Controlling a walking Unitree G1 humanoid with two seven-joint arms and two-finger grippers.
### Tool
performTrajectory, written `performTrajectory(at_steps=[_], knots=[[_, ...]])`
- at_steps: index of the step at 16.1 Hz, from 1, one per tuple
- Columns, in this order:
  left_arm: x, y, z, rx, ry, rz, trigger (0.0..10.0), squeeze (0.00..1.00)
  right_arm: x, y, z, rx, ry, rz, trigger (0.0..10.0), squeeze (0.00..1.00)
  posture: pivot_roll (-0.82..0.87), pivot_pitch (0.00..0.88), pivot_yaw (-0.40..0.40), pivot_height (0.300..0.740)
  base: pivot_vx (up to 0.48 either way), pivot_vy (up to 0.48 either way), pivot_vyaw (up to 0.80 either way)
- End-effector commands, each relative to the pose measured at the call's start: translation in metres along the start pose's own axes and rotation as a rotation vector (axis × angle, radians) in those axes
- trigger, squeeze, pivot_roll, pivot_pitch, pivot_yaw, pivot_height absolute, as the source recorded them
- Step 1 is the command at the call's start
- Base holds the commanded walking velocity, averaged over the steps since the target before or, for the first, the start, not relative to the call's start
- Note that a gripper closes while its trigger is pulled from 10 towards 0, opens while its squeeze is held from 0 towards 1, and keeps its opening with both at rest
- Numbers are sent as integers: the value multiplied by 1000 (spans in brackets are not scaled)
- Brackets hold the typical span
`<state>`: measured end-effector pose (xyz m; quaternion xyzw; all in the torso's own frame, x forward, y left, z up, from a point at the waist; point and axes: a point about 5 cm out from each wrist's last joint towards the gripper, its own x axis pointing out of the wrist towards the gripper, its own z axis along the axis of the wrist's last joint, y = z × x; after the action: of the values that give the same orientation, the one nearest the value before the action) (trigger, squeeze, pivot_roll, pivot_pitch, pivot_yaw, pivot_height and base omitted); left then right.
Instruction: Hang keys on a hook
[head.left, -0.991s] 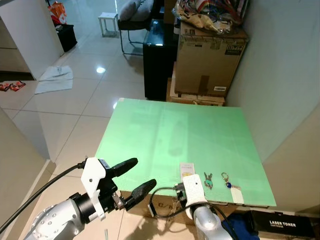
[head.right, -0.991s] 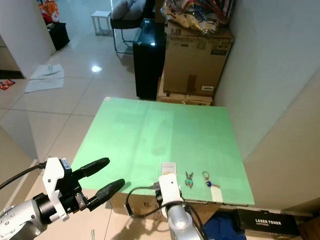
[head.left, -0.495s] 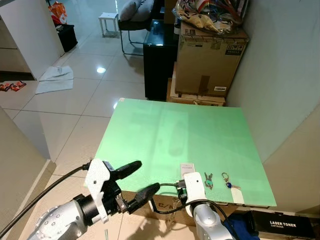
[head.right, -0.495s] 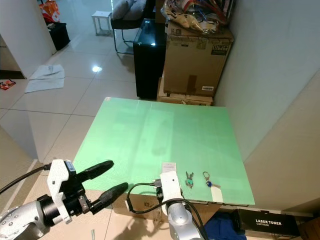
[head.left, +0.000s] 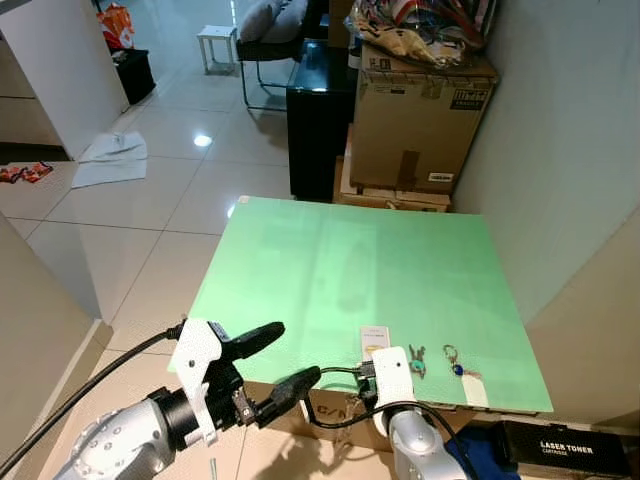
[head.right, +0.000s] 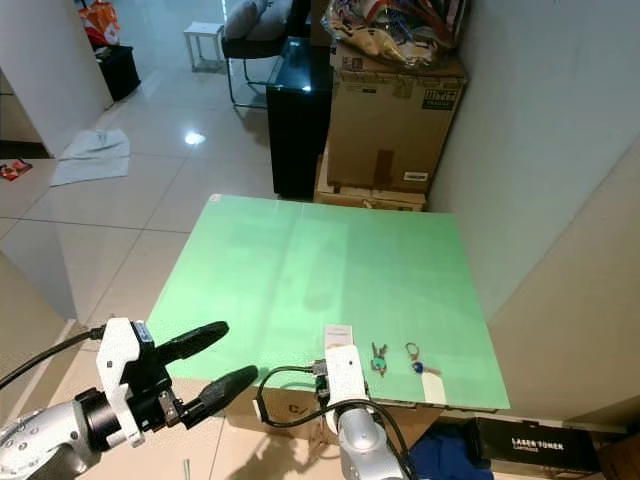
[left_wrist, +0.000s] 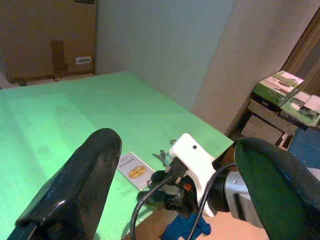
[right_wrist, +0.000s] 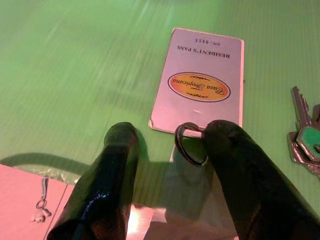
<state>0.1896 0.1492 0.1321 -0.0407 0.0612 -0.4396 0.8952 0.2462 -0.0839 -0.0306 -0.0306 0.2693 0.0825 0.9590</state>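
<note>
Right gripper (right_wrist: 167, 160) jaws open at table (head.left: 330, 270) near edge, astride key ring (right_wrist: 189, 145); left gripper (head.left: 268, 360) jaws open

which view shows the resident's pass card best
The right wrist view: the pass card lies close up, its print and orange logo readable, with a metal ring at its near edge. The eye views and left wrist view show it as a small white rectangle.
</note>
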Motion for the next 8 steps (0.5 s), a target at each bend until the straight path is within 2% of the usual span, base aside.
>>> performTrajectory(at_steps=[1, 6, 7, 8], knots=[[1, 0, -1, -2, 13, -5, 10000, 0, 0, 18, -2, 40, 26, 29, 10000, 0, 67, 110, 20, 732, 0, 0, 0], [2, -1, 0, -8, 11, -2, 10000, 0, 1, 18, -4, 55, 55, 36, 10000, 0, 69, 114, 19, 732, 0, 0, 0], [2, -1, -1, -11, 11, -1, 10000, 0, 1, 17, -4, 54, 58, 36, 0, 0, 68, 115, 19, 732, 0, 0, 0], [2, -2, -1, -12, 11, -1, 10000, 0, 1, 15, -4, 52, 62, 34, 0, 0, 67, 115, 19, 732, 0, 0, 0]])
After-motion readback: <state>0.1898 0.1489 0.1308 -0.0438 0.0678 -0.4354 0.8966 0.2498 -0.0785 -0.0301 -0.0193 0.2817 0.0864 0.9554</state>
